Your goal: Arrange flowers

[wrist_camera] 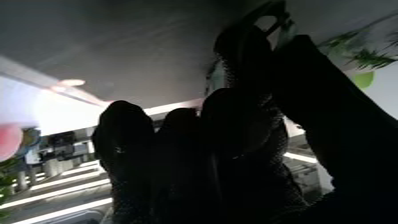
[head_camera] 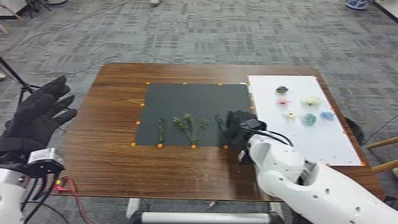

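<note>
On the black mat (head_camera: 178, 96) lie a thin green stem (head_camera: 161, 131) and a branching green sprig (head_camera: 189, 127). Another thin green stem (head_camera: 219, 121) is right beside my right hand (head_camera: 238, 126), at the mat's right edge. In the right wrist view, the thumb and a finger of my right hand (wrist_camera: 240, 125) come together around a pale green leafy piece (wrist_camera: 286, 33); the glove hides most of it. Flower heads rest on the white sheet (head_camera: 320, 145): dark (head_camera: 282, 90), pink (head_camera: 283, 101), cream (head_camera: 310, 101), pale yellow (head_camera: 290, 115), teal (head_camera: 309, 119) and blue (head_camera: 328, 115). My left hand (head_camera: 37, 117) is open left of the table.
Small orange markers edge the mat, one of them (head_camera: 194, 146) below the branching sprig. The brown table (head_camera: 115, 110) ends just right of the white sheet. A wooden chair (head_camera: 385, 166) stands off its right side, and a red cable (head_camera: 75, 192) hangs near its front left corner.
</note>
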`<state>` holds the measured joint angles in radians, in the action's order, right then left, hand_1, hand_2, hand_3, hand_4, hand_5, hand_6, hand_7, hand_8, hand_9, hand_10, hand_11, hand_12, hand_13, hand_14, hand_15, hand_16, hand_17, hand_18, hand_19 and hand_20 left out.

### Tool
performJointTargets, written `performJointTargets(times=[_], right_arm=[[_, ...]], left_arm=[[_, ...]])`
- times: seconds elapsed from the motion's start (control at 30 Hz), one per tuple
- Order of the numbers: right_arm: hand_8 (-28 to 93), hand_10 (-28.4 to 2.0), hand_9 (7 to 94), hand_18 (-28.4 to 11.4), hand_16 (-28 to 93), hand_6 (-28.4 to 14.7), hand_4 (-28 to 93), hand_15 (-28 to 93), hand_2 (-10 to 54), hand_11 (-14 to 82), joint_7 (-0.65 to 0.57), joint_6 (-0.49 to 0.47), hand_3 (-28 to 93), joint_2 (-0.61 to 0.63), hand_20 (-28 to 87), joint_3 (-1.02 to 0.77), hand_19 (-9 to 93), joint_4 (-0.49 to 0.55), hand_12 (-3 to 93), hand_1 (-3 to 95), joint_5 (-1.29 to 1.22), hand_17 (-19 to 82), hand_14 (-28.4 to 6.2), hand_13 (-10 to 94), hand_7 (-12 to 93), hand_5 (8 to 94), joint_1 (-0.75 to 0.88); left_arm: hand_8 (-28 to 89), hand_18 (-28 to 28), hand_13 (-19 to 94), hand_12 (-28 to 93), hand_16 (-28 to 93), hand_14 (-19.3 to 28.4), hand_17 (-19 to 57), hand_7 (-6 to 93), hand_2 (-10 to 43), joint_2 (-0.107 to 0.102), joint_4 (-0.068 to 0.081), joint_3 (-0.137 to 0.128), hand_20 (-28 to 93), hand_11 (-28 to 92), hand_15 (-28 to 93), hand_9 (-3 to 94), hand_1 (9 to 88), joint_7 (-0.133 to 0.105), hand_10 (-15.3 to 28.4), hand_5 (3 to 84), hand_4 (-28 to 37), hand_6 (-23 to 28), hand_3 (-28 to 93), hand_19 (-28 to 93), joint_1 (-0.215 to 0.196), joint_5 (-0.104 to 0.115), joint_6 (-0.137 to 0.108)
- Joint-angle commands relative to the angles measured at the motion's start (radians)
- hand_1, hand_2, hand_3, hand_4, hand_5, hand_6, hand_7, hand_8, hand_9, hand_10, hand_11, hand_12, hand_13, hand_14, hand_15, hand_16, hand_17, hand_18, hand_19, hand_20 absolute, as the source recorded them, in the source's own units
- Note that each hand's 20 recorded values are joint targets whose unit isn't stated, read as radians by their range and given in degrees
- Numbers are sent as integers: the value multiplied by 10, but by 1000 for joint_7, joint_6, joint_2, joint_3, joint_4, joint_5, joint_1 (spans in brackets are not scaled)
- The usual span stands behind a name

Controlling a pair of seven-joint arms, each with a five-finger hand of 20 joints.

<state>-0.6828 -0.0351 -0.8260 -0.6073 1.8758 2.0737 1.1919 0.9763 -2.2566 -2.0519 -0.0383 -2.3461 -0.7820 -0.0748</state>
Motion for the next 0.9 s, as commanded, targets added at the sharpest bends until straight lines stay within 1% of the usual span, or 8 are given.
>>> performJointTargets(times=[0.03,0.23,0.43,0.53,0.57,0.63,0.7,0.9], right_arm=[[202,-66,858,-211,409,3,-122,856,-94,612,11,8,868,-16,606,9,932,15,475,392,9,519,-30,852,505,734,0],[189,-67,855,-211,415,7,-156,852,-91,606,13,-22,848,-22,608,-2,932,21,476,396,8,519,-31,851,497,736,10],[174,-74,848,-214,433,2,-246,838,-95,589,26,-40,818,-26,601,-20,932,17,479,329,3,509,-33,841,442,735,23],[162,-75,845,-214,433,-2,-264,837,-95,587,26,-45,826,-28,600,-31,932,16,478,305,-15,508,-33,839,427,736,27],[113,-75,844,-214,433,-3,-269,836,-95,587,31,-48,827,-27,599,-35,932,19,477,288,-16,508,-32,838,428,737,29],[-70,-76,843,-214,431,-5,-273,836,-95,588,40,-40,832,-27,597,-39,932,25,473,256,-24,508,-32,838,457,740,33],[-102,-76,844,-214,429,-6,-276,836,-95,588,36,-39,826,-29,597,-40,932,30,471,237,-17,507,-33,839,462,742,32],[-110,-76,844,-217,431,-8,-282,834,-95,585,28,-39,820,-21,597,-74,932,47,471,216,-15,507,-32,838,462,738,35]], left_arm=[[-76,194,54,210,-21,118,-132,162,-91,3,-1,1,94,138,334,150,251,7,88,215,-279,12,700,377,-5,1,0],[-76,194,54,211,-21,118,-132,163,-91,5,-3,-1,94,138,334,151,253,7,88,214,-279,11,700,377,-6,0,2],[-76,194,54,210,-21,118,-132,163,-90,4,-3,-3,93,138,333,151,252,7,88,214,-278,12,700,376,-8,0,-3],[-76,194,54,210,-21,119,-132,162,-89,2,0,0,93,137,335,151,253,10,88,215,-278,12,699,376,-1,1,1],[-76,194,54,211,-21,119,-132,162,-90,2,-1,-1,93,138,335,151,253,11,88,215,-278,12,698,376,-2,1,-1],[-76,194,54,210,-21,119,-132,162,-90,3,-2,-3,93,137,334,151,252,10,88,215,-277,12,700,376,-5,-1,-2],[-76,194,54,211,-21,119,-132,162,-90,3,-1,-1,93,138,335,151,253,11,88,215,-278,12,699,375,-3,0,-2],[-76,194,54,210,-22,118,-132,162,-89,6,-3,-3,93,139,334,151,253,12,89,215,-277,12,698,375,-5,0,1]])
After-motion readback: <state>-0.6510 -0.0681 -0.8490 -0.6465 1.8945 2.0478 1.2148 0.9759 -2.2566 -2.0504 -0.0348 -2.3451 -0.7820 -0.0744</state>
